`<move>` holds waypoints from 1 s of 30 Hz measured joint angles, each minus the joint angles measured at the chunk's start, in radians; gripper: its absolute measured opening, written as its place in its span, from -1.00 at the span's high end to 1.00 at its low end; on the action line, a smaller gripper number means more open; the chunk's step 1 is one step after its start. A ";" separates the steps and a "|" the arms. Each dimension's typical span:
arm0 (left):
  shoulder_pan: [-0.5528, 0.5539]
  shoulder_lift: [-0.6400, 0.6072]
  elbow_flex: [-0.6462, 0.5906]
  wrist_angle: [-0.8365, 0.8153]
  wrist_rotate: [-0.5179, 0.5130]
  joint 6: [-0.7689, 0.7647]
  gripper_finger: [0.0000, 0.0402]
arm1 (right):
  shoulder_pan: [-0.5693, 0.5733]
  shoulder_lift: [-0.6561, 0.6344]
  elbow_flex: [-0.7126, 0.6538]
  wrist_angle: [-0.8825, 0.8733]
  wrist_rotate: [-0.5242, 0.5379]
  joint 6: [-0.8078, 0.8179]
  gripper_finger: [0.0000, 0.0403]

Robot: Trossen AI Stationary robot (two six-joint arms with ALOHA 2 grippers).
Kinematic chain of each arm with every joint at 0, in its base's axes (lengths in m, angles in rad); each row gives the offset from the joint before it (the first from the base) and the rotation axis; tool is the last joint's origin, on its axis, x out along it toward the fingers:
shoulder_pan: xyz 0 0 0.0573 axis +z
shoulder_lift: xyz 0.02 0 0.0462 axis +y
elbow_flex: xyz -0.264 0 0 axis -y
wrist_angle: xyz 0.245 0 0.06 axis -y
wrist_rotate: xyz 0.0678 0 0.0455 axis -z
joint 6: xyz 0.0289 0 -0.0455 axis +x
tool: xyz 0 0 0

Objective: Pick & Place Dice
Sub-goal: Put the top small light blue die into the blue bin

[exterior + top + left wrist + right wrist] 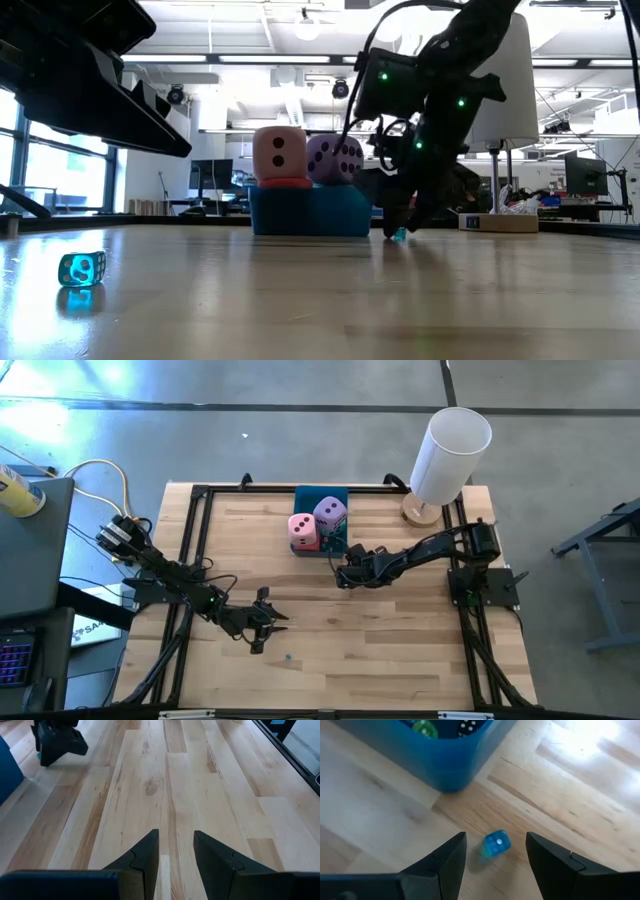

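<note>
While the right gripper [495, 857] hovers spread-fingered over a small translucent blue die [496, 843] on the wood table [400, 650], just beside the blue rectangular tray [445, 765], an off-centre closing could flick it away. Its arm reaches low toward the tray. The left gripper [175, 855] waits, fingers apart and empty, near the table's middle.

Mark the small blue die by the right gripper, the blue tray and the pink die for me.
small blue die [496, 844]: right wrist view, on its top face.
blue tray [310, 212]: low view, on its front wall.
pink die [303, 530]: high view, on its top face.
</note>
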 joint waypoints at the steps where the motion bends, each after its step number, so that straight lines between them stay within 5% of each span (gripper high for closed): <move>1: 0.000 0.000 0.000 0.000 0.000 0.000 0.42 | 0.000 0.000 0.000 -0.002 -0.007 -0.010 0.01; 30: 0.000 0.000 0.000 -0.003 0.000 0.000 0.42 | -0.041 0.005 0.000 0.011 -0.071 -0.017 0.01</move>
